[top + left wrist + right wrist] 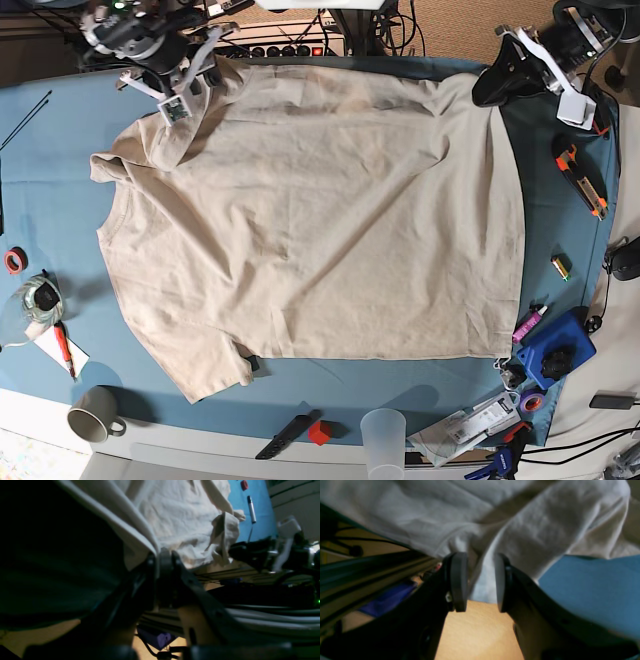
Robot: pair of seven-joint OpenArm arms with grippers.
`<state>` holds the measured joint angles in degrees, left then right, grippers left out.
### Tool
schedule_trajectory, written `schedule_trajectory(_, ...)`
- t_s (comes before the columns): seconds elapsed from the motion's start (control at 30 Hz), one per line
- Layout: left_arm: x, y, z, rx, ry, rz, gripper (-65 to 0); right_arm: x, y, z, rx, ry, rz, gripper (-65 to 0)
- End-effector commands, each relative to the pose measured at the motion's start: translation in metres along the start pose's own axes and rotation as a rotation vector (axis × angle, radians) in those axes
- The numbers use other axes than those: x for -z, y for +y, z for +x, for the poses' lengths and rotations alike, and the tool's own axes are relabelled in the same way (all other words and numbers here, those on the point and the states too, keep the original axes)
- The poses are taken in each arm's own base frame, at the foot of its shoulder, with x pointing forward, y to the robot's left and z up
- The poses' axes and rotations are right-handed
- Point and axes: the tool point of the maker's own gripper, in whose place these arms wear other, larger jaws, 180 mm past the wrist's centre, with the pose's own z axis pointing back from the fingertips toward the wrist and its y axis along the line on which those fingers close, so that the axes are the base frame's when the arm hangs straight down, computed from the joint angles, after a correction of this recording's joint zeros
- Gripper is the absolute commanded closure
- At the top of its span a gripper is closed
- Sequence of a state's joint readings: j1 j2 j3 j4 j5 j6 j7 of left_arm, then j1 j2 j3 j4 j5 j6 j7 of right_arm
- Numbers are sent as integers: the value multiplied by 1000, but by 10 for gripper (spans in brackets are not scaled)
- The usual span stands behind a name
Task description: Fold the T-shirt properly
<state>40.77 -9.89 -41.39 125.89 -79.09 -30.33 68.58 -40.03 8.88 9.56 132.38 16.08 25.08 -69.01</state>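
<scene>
T-shirt (310,210) lies spread; left fingers (162,562) pinch its edge, right fingers (458,580) straddle cloth, narrowly parted.

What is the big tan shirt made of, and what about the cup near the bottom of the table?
The T-shirt looks like soft, matte woven or knitted cloth, probably cotton: it creases and drapes over the table edge. The cup looks like thin, cloudy see-through plastic, since the surface beneath shows faintly through it, though frosted glass can't be ruled out.

The blue-clothed counter (60,200) carries the spread beige T-shirt (310,210), a mug (92,412), a plastic cup (384,434), and an orange utility knife (580,176).
</scene>
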Motion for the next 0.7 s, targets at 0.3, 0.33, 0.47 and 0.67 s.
schedule_trajectory(0.3,-3,-8,8,27,-25,-21,0,31,11,-17,-89,74,-79,-190)
schedule_trajectory(0.33,-3,-8,8,27,-25,-21,0,33,8,-23,-83,99,-96,-190)
schedule_trajectory(0.47,-3,-8,8,27,-25,-21,0,30,-10,-33,-71,151,-191,-190)
schedule_trajectory(0.67,-3,-9,8,48,-27,-24,0,23,-19,-37,-58,190,-246,-39)
